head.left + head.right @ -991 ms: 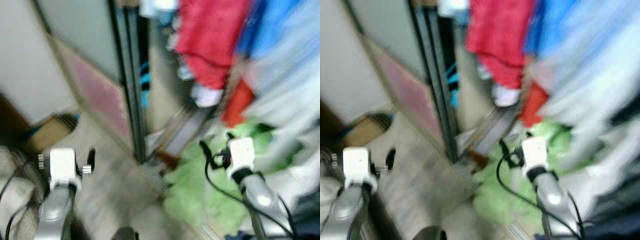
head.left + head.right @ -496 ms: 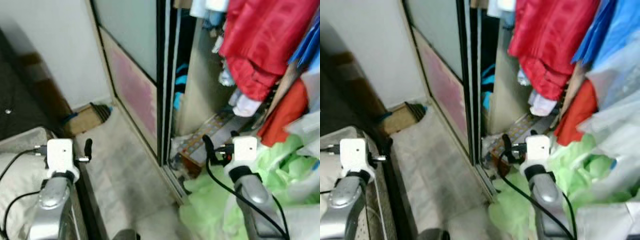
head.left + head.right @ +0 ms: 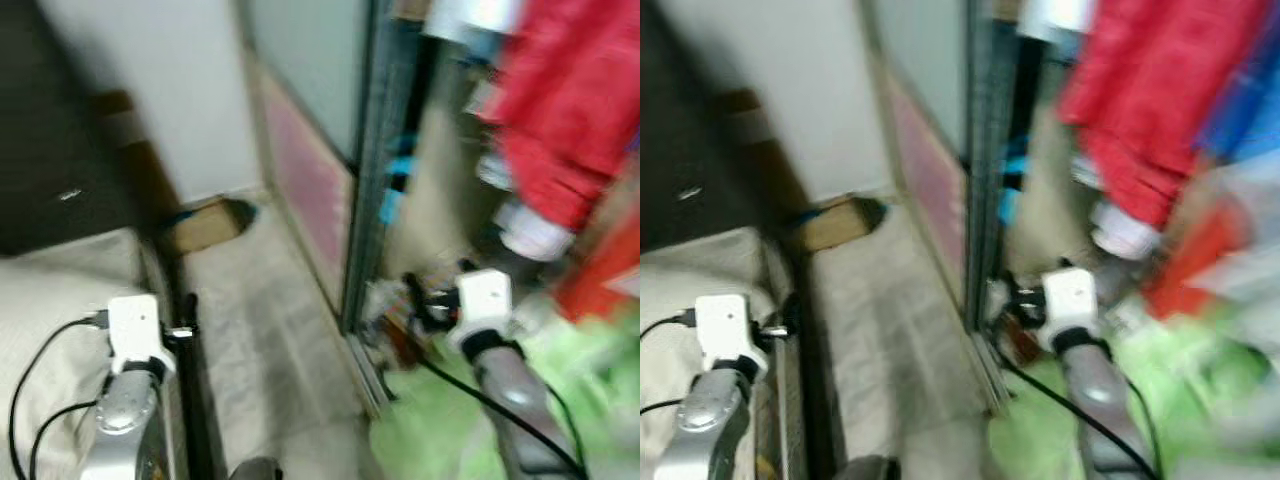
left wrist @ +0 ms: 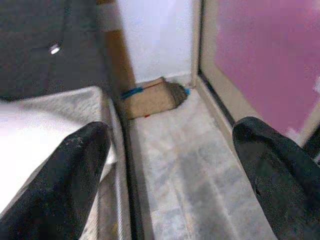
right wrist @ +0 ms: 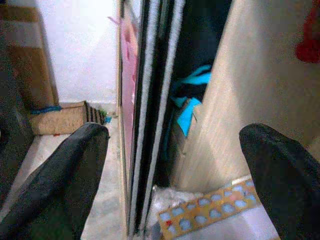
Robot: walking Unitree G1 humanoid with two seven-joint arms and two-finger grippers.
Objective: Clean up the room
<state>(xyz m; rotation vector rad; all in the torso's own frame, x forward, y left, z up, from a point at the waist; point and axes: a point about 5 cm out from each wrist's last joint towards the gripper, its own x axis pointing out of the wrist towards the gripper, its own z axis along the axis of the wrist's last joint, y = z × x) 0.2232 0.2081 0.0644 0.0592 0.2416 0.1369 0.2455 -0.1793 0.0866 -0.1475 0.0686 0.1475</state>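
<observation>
A red garment (image 3: 570,110) hangs in the open wardrobe at the upper right, with a white piece (image 3: 535,228) below it. A heap of light green cloth (image 3: 470,430) lies on the floor at the lower right, blurred. My right gripper (image 5: 172,175) is open and empty, held above the wardrobe's door track beside the green heap. It faces the sliding door's edge (image 5: 150,100) and a blue cloth (image 5: 187,107) inside. My left gripper (image 4: 175,175) is open and empty over the edge of the bed.
A pale mattress (image 3: 50,300) with a dark frame fills the lower left. A flat cardboard box (image 3: 205,225) lies by the white wall at the far end of the narrow floor strip. The sliding door (image 3: 310,170) with its pink panel stands on the right. A patterned strip (image 5: 210,212) lies on the wardrobe floor.
The whole picture has slid to the right and blurred, so the camera has turned left. More of the bed shows. Both arms have turned with it.
</observation>
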